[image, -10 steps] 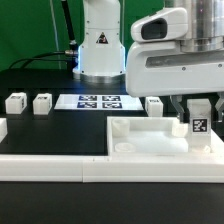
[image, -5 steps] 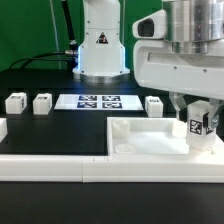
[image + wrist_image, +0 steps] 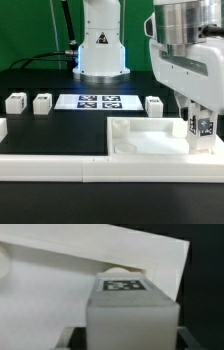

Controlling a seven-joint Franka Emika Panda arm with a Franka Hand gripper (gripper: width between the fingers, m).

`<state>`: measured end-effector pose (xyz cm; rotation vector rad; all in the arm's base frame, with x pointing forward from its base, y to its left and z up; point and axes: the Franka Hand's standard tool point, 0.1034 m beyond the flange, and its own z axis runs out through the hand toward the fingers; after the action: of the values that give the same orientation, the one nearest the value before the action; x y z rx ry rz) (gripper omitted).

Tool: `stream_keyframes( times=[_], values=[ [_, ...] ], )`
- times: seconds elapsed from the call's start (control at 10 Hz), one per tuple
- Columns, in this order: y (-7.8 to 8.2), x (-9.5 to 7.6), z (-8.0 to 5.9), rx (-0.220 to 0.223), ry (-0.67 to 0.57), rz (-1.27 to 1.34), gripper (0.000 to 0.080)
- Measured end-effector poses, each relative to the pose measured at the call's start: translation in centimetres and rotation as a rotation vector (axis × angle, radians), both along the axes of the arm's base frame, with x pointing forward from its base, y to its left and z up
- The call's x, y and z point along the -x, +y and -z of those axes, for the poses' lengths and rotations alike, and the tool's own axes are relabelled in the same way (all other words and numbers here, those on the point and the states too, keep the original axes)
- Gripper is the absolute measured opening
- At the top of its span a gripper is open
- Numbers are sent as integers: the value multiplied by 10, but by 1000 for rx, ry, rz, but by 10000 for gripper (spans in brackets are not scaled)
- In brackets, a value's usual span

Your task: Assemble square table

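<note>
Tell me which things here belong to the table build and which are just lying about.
Belong to the job:
large white rimmed plastic square slab
small white tagged leg block held in the gripper
three loose white leg blocks

Just there:
flat white marker board
long low white border wall

The leg block (image 3: 203, 125) held in the gripper (image 3: 203, 134) is white with a black-and-white tag, the slab (image 3: 148, 136) beneath it plain white, the work surface (image 3: 60, 125) beside it black.
</note>
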<state>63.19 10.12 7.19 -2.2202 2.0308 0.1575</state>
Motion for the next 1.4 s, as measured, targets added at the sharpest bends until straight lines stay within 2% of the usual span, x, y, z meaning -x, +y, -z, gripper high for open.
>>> stream_keyframes(
  times=[0.2, 0.3, 0.4, 0.5, 0.6, 0.9, 1.1, 1.2, 1.3, 1.4],
  values=[
    [0, 0, 0, 0, 4, 19, 288],
    [2, 1, 0, 3, -6, -43, 418],
    [9, 1, -1, 2, -36, -221, 575],
    [15, 1, -2, 7, -70, -413, 575],
    [20, 1, -4, 12, -94, -554, 633],
    [19, 3, -3, 17, -129, -810, 648],
    [24, 5, 1, 52, -155, -1151, 648],
    [24, 3, 0, 67, -175, -1227, 648],
    [24, 3, 0, 67, -175, -1226, 618],
    [24, 3, 0, 67, -175, -1226, 482]
  ],
)
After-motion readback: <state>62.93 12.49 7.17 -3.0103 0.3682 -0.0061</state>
